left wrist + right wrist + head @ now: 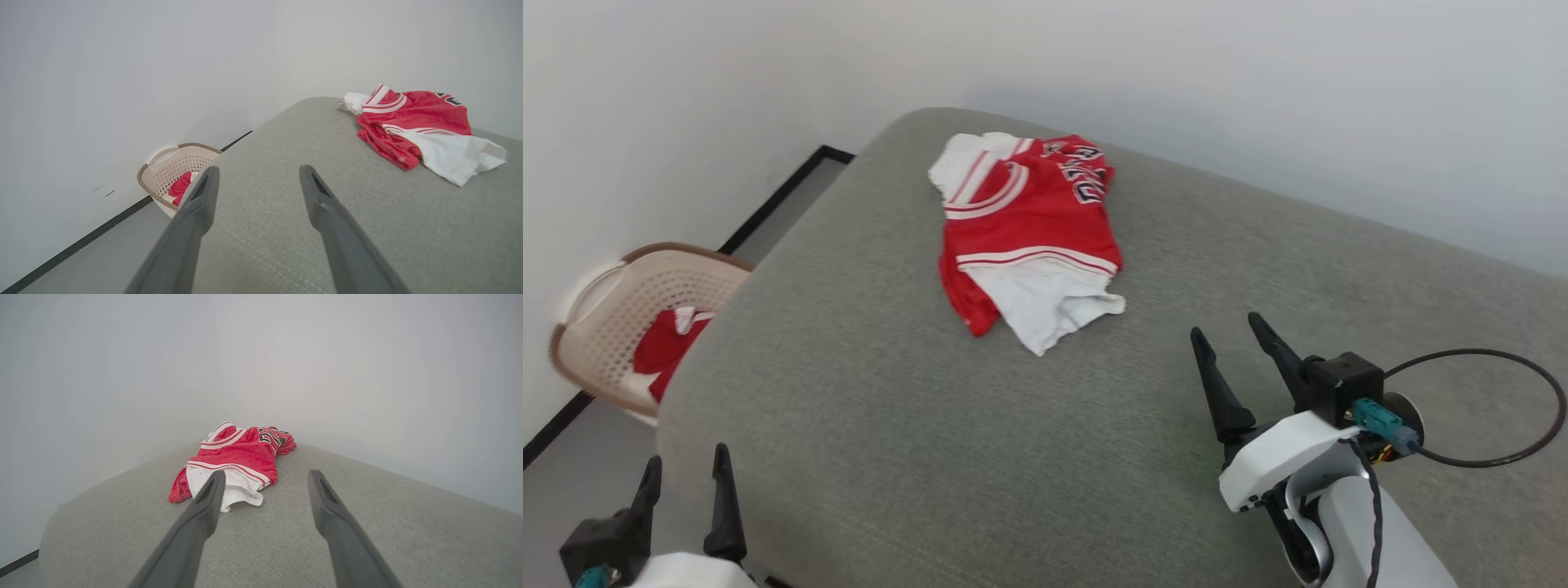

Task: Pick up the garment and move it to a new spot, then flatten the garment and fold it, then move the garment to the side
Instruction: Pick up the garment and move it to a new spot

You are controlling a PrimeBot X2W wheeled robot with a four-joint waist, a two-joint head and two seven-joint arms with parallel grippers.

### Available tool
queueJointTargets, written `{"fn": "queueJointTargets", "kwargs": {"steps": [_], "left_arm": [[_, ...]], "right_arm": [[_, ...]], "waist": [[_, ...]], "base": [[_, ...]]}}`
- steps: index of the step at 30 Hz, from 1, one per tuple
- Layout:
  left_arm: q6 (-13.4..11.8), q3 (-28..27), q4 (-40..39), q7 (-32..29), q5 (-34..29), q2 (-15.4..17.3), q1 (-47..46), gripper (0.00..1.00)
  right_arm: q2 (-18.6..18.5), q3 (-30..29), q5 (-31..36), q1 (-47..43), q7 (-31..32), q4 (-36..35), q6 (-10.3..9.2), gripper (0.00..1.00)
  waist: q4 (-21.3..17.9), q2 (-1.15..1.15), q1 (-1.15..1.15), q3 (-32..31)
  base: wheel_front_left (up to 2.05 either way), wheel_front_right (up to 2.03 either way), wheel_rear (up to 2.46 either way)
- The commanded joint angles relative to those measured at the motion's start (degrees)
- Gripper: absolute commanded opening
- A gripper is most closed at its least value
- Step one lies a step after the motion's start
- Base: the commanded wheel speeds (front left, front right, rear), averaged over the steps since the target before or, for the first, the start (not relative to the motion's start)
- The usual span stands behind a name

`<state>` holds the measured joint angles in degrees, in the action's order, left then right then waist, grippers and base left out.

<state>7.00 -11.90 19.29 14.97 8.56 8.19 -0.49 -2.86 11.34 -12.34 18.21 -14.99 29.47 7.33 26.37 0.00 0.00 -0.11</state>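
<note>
The garment (pixel 1029 229), a red jersey with white panels, striped trim and black-white lettering, lies crumpled near the far end of the grey padded table (pixel 866 441). It appears at the upper right in the left wrist view (pixel 416 122) and straight ahead in the right wrist view (pixel 241 457). My right gripper (pixel 1225 325) hovers open over the table, short of the jersey and to its right. My left gripper (pixel 686 457) is open at the table's near left corner, far from the jersey. Nothing sits between either pair of fingers.
A beige perforated laundry basket (pixel 613 318) holding another red garment (pixel 666 347) stands on the floor left of the table, against the white wall. A black cable (pixel 1503 408) loops off my right wrist. The table's rounded left edge (pixel 735 310) drops to grey floor.
</note>
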Motion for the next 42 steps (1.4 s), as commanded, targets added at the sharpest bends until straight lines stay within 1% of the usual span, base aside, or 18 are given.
{"fn": "queueJointTargets", "kwargs": {"steps": [1,4,7,10,12,17,21,23,25,26,28,32,34,37,40,42], "left_arm": [[0.0,-0.6,-0.6,0.3,-0.4,-0.2,1.0,1.0],[0.2,-1.2,-1.0,0.3,-0.8,-0.5,1.5,1.0],[0.4,-1.0,-0.5,0.3,-1.0,-0.4,0.8,1.0],[0.5,0.9,0.2,0.3,-1.3,1.3,-1.3,1.0],[0.5,3.6,0.7,0.3,-0.3,3.0,-3.8,1.0],[0.4,12.6,2.8,0.3,5.1,10.2,-12.7,1.0],[0.4,20.2,6.1,0.3,12.5,17.2,-21.0,1.0],[0.4,24.0,8.5,0.3,15.8,21.4,-25.6,1.0],[0.4,28.1,10.9,0.3,19.9,24.9,-29.6,1.0],[0.4,28.1,10.9,0.3,19.9,24.9,-29.6,1.0],[0.4,32.5,13.1,0.1,24.4,28.3,-33.4,1.0],[0.4,41.2,15.6,-4.2,35.9,36.0,-39.6,1.0],[0.4,45.2,15.8,-7.2,41.5,39.5,-42.0,1.0],[0.4,51.6,14.7,-12.1,48.4,44.4,-45.0,1.0],[0.4,56.5,13.8,-16.3,53.6,48.8,-47.3,1.0],[0.4,58.9,14.0,-17.5,55.2,51.2,-49.5,1.0]], "right_arm": [[-0.1,0.7,-0.6,0.2,-0.3,0.3,0.29,1.0],[-0.1,1.2,-0.8,0.6,-0.3,0.6,0.29,1.0],[-0.1,1.8,-0.8,1.2,-0.3,0.7,0.29,1.0],[-0.1,2.1,-0.5,1.6,-0.3,0.8,0.29,1.0],[-0.1,2.1,-0.1,2.2,-0.3,0.5,0.29,1.0],[-0.1,1.3,1.2,3.4,-0.2,-0.7,0.28,1.0],[-0.1,1.2,2.0,4.4,-0.2,-2.1,0.28,1.0],[-0.1,1.3,2.1,5.0,-0.2,-3.0,0.28,1.0],[-0.1,1.5,2.1,5.5,-0.2,-4.1,0.28,1.0],[-0.1,1.5,2.1,5.5,-0.2,-4.1,0.28,1.0],[-0.1,1.7,2.0,5.6,-0.2,-4.9,0.28,1.0],[0.0,3.3,1.2,6.6,-0.2,-7.2,0.28,1.0],[0.0,3.7,0.6,6.7,-0.2,-8.4,0.28,1.0],[0.0,3.8,-0.3,6.6,-0.2,-10.3,0.28,1.0],[0.0,4.1,-0.9,6.3,-0.2,-11.8,0.28,1.0],[0.0,4.3,-1.2,6.1,-0.2,-12.7,0.28,1.0]], "waist": [[2.0,0.0,0.0,-0.6],[2.3,0.0,0.0,-0.4],[1.4,0.0,0.0,0.2],[-0.8,0.0,0.0,1.5],[-2.7,0.0,0.0,2.8],[-8.5,0.0,0.0,7.3],[-13.7,0.0,0.0,11.8],[-16.2,0.0,0.0,14.1],[-18.5,0.0,0.0,16.3],[-18.5,0.0,0.0,16.3],[-20.8,0.0,0.0,18.2],[-25.4,0.0,0.0,21.8],[-27.2,0.0,0.0,23.2],[-29.5,0.0,0.0,24.9],[-31.6,0.0,0.0,26.5],[-32.6,0.0,0.0,27.6]], "base": [[0.0,0.0,0.0],[0.0,0.0,0.0],[0.0,0.0,0.0],[0.0,0.0,0.0],[0.0,0.0,0.0],[0.0,0.0,0.0],[0.0,0.0,0.0],[0.0,0.0,0.0],[0.0,0.0,0.0],[0.0,0.0,0.0],[0.0,0.0,0.0],[0.0,0.0,0.0],[0.0,0.0,0.0],[0.0,0.0,0.0],[0.0,0.0,0.0],[0.0,0.0,0.0]]}}
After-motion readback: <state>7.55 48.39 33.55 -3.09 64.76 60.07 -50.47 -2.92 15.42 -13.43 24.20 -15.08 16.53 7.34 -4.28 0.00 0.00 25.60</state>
